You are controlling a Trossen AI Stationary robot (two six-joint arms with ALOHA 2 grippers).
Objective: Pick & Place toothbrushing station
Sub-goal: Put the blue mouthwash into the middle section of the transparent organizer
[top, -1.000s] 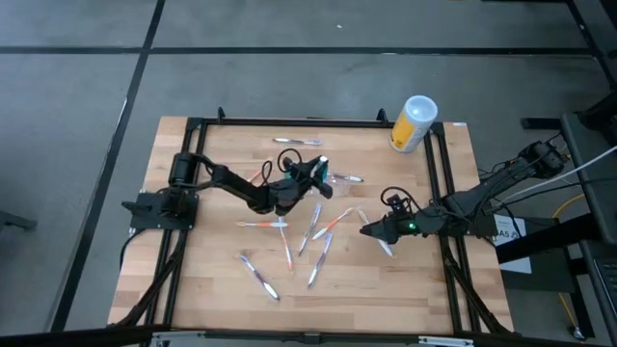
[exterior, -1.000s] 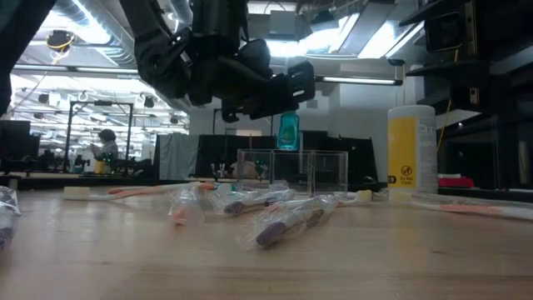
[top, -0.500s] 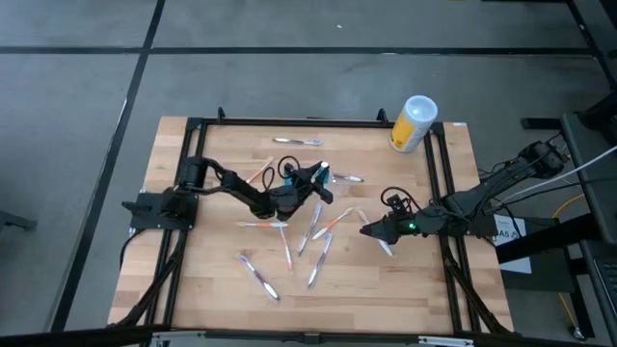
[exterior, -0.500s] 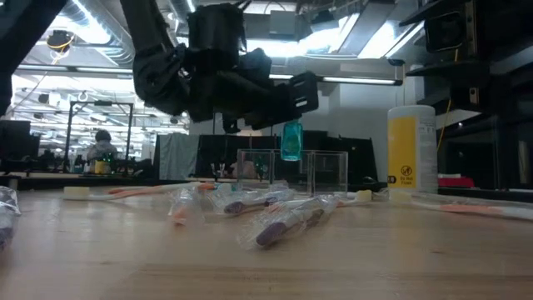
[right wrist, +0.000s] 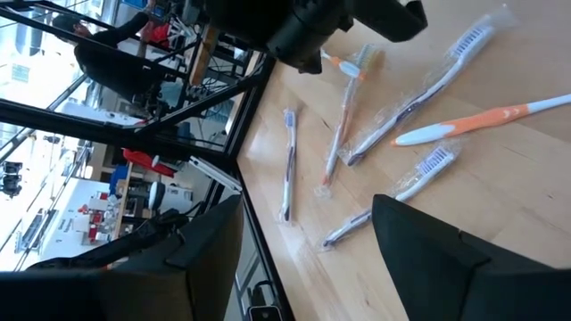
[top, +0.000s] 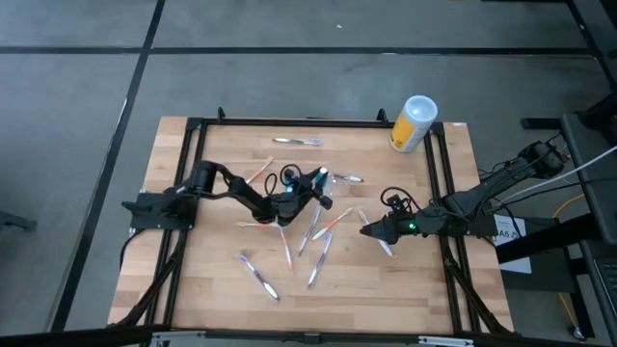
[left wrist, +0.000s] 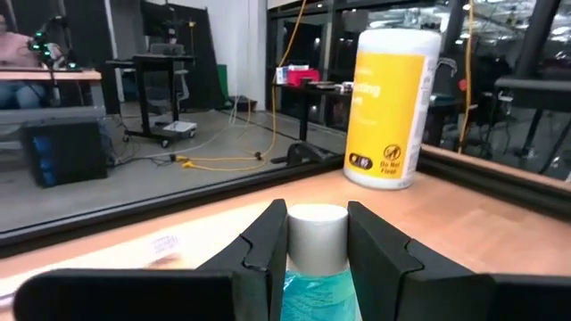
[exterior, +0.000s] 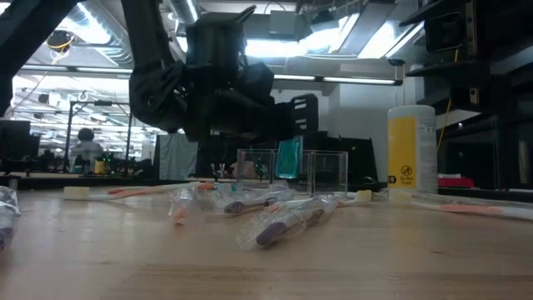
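Mid-job here, honestly nowhere near finished. My left gripper (exterior: 287,117) is clamped on a small bottle of teal-blue liquid with a white cap (left wrist: 318,234); the wrist camera shows both dark fingers pinching it by the cap, bottle hanging upright. From table level it hangs right at the top edge of the toothbrushing station, a small see-through clear plastic holder with box-like compartments (exterior: 321,171), and looks like it's going into one of them, though I can't tell if it's touching the walls or the bottom. From overhead the holder sits around the middle of the light wooden slatted table (top: 193,280), pretty much hidden under my gripper.

What's left looks like most of the work. Lots of toothbrushes are scattered flat on the wood, none in the holder as far as I can see. Several are in crinkly clear wrappers, like the purple-handled one (exterior: 287,225) nearest the low camera, and there's a bare orange-handled toothbrush with a white head (right wrist: 482,120) near my other arm. Thin, light and slippery, so probably fiddly to pinch.

My right gripper (top: 366,230) is parked high over the right half of the table, fingers spread wide, holding nothing.

The tall yellow cylinder canister with a white lid (top: 415,122) stands at the far right corner, well apart from everything.
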